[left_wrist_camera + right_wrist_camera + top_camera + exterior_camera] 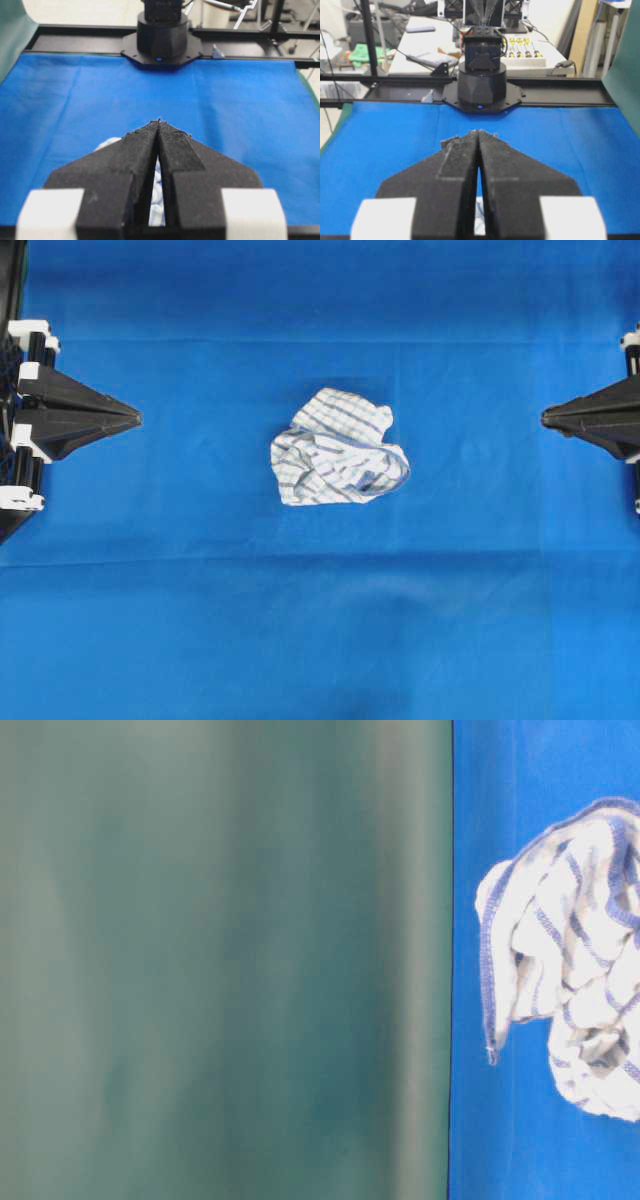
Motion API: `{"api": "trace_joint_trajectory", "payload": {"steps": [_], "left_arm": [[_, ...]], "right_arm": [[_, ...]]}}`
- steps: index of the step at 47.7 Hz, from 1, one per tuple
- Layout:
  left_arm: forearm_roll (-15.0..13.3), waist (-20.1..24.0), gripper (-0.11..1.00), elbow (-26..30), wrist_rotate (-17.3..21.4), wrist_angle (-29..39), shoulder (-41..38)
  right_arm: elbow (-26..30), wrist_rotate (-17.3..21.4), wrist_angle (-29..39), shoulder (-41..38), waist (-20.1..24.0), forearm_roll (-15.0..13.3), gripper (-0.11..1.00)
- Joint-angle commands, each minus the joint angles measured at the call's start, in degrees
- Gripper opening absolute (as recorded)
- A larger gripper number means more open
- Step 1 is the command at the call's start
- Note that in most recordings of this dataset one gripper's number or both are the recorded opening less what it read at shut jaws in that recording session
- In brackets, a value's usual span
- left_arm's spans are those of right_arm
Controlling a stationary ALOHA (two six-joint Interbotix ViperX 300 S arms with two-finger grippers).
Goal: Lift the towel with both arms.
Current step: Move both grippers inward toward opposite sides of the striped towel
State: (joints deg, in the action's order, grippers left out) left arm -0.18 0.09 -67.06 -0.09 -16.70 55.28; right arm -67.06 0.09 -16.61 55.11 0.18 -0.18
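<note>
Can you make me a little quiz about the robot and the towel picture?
1. True or false: the left gripper already holds the towel.
2. What colour is the cloth under the towel? A red, B blue, C yellow.
3. Fill in: the right gripper has its fingers ____ together.

Key: 1 false, both grippers wait at the sides, apart from the crumpled towel. 2 B. 3 shut.

The crumpled towel (338, 448) lies on the bench (320, 640), near its middle in the overhead view. The left end effector (136, 419) sits at the left edge and the right end effector (545, 418) at the right edge, tips facing the towel, both well apart from it.
</note>
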Motion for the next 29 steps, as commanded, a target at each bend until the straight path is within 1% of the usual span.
{"api": "trace_joint_trajectory", "payload": {"steps": [1,5,8,16,25,29], "left_arm": [[-0.88,-0.35,0.0,2.55,-0.26,0.0,-0.62],[-0.88,-0.35,0.0,3.25,0.35,0.18,-1.58],[-0.88,-0.35,0.0,3.69,0.18,-0.44,-2.99],[-0.88,-0.35,0.0,5.1,0.18,-2.81,-9.23],[-0.97,-0.35,0.0,7.03,0.26,-3.69,-17.14],[-1.05,-0.35,0.01,8.0,-0.26,-3.6,-20.48]], "right_arm": [[1.58,0.09,-0.09,-0.18,-0.18,0.0,0.0],[3.16,0.26,2.02,-0.79,-0.18,0.0,0.0],[4.66,0.35,4.83,-1.49,-0.18,0.09,0.0],[7.38,0.44,9.76,-5.71,-0.18,0.18,0.0],[9.4,0.62,10.81,-12.22,-0.18,0.88,0.0],[9.93,1.23,10.81,-15.47,-0.18,0.88,0.0]]}}
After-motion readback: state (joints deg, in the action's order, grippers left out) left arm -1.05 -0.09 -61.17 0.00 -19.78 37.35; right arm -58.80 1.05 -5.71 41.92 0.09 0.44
